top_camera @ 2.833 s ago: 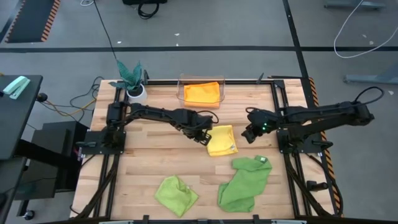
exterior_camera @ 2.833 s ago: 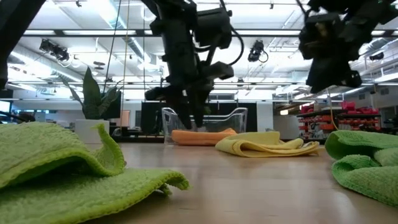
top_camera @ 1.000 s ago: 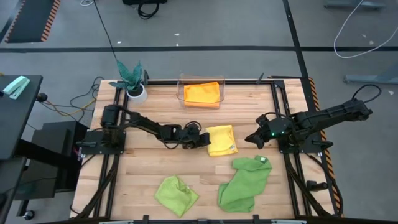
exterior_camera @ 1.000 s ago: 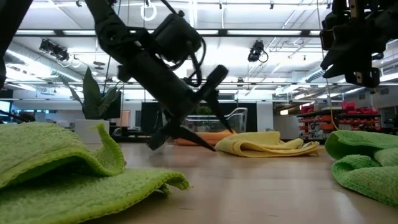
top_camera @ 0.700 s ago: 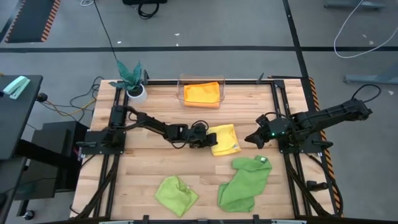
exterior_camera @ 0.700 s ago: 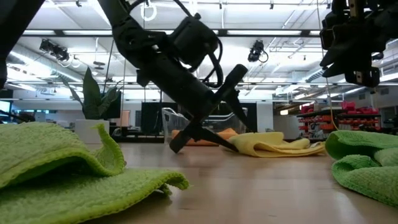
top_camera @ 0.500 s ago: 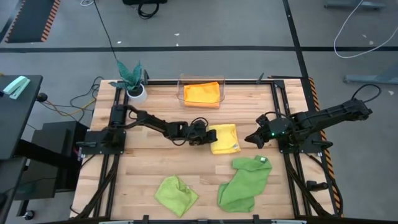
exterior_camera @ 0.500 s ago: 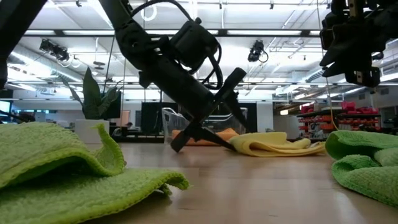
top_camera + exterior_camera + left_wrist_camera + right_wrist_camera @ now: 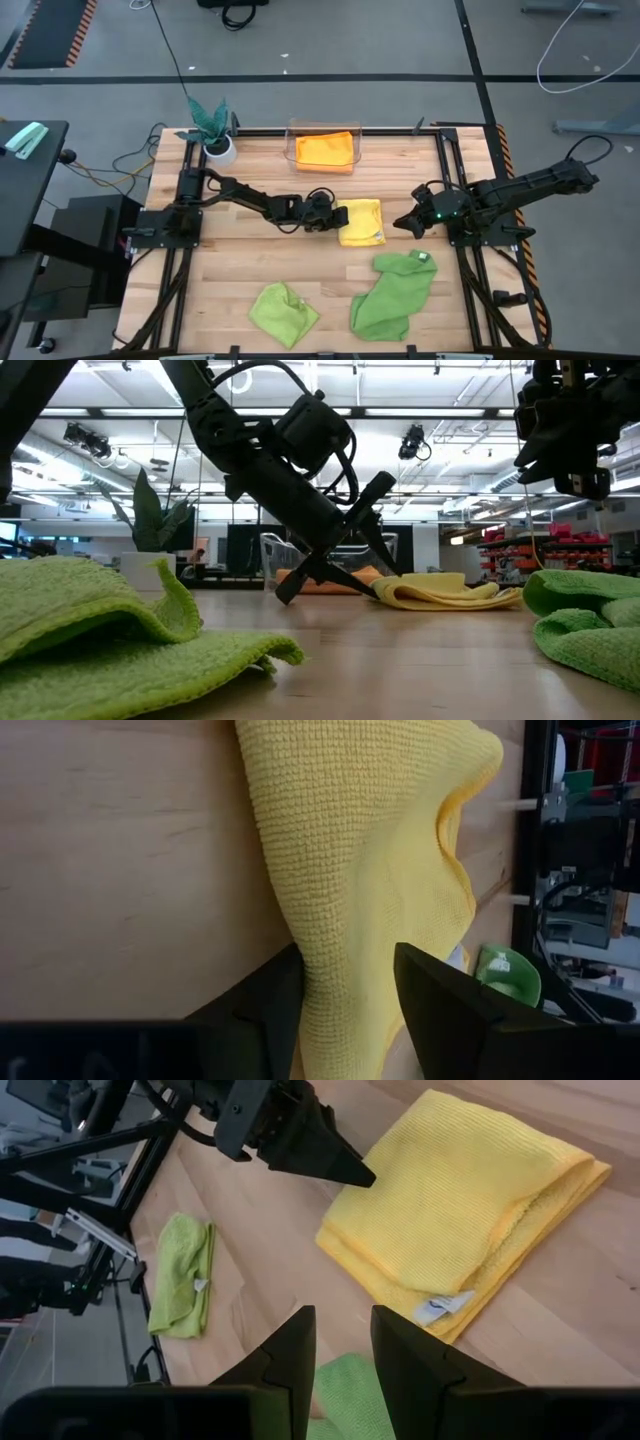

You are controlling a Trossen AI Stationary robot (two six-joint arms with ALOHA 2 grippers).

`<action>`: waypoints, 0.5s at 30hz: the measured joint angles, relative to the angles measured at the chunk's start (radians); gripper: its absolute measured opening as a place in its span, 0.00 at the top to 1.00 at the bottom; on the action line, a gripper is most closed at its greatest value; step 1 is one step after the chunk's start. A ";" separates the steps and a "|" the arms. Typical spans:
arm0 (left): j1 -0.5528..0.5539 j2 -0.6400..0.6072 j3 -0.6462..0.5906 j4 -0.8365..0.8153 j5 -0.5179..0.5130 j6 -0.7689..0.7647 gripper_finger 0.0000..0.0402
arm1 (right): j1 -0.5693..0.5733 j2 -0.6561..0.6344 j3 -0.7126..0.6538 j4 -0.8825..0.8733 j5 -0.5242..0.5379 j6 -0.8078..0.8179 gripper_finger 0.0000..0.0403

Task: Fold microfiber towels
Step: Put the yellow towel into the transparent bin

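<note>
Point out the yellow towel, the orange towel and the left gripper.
yellow towel [image 9: 360, 222], high view, centre of the folded cloth
orange towel [image 9: 325, 150], high view, middle of its top face
left gripper [image 9: 337, 219], high view, between the fingertips at the yellow towel's edge

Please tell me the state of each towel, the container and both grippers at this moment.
yellow towel: folded, edge between left gripper fingers
orange towel: folded, in clear bin
lime towel: crumpled
green towel: crumpled
right gripper: open, empty
</note>
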State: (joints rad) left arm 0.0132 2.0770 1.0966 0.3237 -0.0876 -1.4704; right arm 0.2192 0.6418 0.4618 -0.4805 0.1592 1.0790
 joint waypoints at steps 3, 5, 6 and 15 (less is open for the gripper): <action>0.000 0.013 0.006 0.000 0.000 0.002 0.59 | 0.000 0.000 0.000 0.000 0.011 0.000 0.73; 0.000 0.014 0.018 -0.003 -0.001 0.019 0.59 | 0.000 0.002 0.000 0.000 0.013 0.000 0.73; 0.001 0.015 0.025 -0.011 -0.001 0.023 0.60 | 0.000 0.005 0.000 0.000 0.013 0.000 0.73; 0.031 0.018 0.043 -0.042 -0.010 0.051 0.66 | -0.001 0.044 0.001 -0.003 0.013 0.017 0.73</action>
State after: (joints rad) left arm 0.0441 2.0949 1.1400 0.2814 -0.0974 -1.4194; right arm 0.2184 0.6854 0.4629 -0.4830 0.1721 1.0959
